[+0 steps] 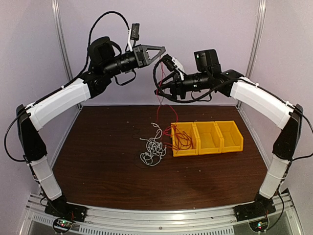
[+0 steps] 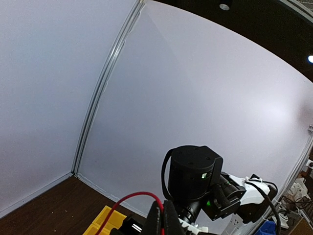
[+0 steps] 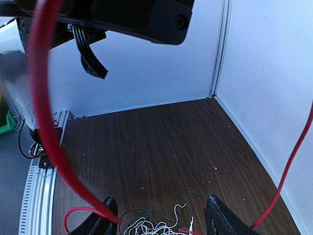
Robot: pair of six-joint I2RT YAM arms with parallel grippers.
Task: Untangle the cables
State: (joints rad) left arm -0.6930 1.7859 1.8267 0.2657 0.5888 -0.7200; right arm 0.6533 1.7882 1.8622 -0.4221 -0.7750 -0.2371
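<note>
My left gripper (image 1: 163, 49) is raised high over the back of the table and is shut on the red cable (image 2: 128, 198), which arcs out from between its jaws (image 2: 165, 215). The red cable (image 1: 158, 108) hangs down into the leftmost yellow bin (image 1: 185, 152), where the rest of it lies piled. My right gripper (image 1: 164, 88) sits just below the left one, open; in its own view (image 3: 160, 208) the red cable (image 3: 43, 122) runs past its left finger (image 3: 105, 218). The white cable (image 1: 154, 147) lies in a loose clump on the table with a thin dark cable (image 3: 186, 197) looped beside it.
Three yellow bins (image 1: 230, 148) stand in a row right of centre on the brown table (image 1: 102, 161). White walls close in the back and sides. The right arm's wrist camera (image 2: 195, 169) is close in front of the left gripper.
</note>
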